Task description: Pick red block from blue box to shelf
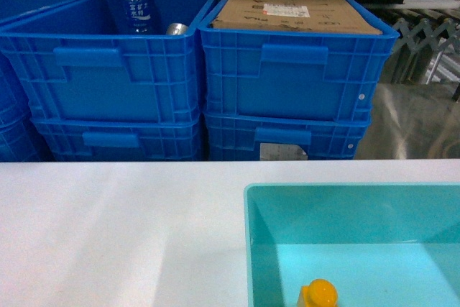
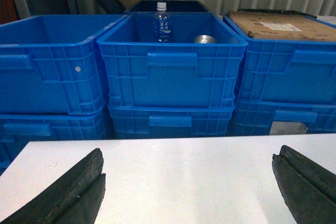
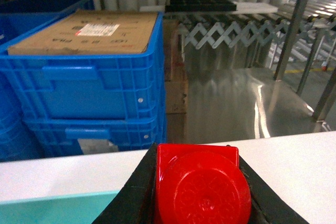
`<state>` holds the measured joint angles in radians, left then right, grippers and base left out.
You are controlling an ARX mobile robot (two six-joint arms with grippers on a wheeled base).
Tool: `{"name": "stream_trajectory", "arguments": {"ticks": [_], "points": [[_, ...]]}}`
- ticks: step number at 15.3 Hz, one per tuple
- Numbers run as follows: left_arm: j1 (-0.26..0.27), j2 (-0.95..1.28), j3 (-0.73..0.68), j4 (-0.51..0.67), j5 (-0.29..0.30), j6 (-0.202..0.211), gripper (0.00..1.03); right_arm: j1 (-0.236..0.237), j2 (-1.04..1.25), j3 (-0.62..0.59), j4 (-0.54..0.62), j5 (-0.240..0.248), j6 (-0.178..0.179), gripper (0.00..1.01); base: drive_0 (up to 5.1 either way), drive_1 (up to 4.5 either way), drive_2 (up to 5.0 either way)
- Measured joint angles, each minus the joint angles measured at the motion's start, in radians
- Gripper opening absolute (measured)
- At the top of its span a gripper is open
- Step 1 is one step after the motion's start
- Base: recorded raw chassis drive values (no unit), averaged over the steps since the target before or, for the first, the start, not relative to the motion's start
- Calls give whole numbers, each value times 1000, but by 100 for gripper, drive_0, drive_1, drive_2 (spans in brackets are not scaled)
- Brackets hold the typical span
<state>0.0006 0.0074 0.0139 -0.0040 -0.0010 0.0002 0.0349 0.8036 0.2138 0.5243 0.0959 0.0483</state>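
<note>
White bench [image 1: 108, 235] lies bare under the left claw [image 2: 189, 182], its jaws spread wide. Right claw [image 3: 202, 192] clenches the glossy red block [image 3: 202, 184] above the blue box [image 1: 345, 213] rim; at 1 o'clock beyond, the steel shelf [image 3: 236, 98].

Left hand [image 2: 186, 187] spread wide, both dark padded fingers [image 2: 68, 192] low at the frame's corners, nothing between them, hovering level above the desk [image 2: 184, 171]. Right hand [image 3: 202, 192] clamped on the red block [image 3: 202, 182], black pads pressing each side, raised clear of the desk. Neither arm visible from the head camera.
</note>
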Motion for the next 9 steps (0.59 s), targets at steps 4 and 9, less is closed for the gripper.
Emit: {"name": "stream_trajectory", "arguments": {"ticks": [4, 9], "points": [[0, 0, 0, 0, 0, 0, 98, -35, -219, -119, 21, -49, 33, 28, 0, 0, 0], [0, 0, 0, 0, 0, 0, 98, 64, -449, -197, -75, 9, 3, 28, 0, 0, 0]]}}
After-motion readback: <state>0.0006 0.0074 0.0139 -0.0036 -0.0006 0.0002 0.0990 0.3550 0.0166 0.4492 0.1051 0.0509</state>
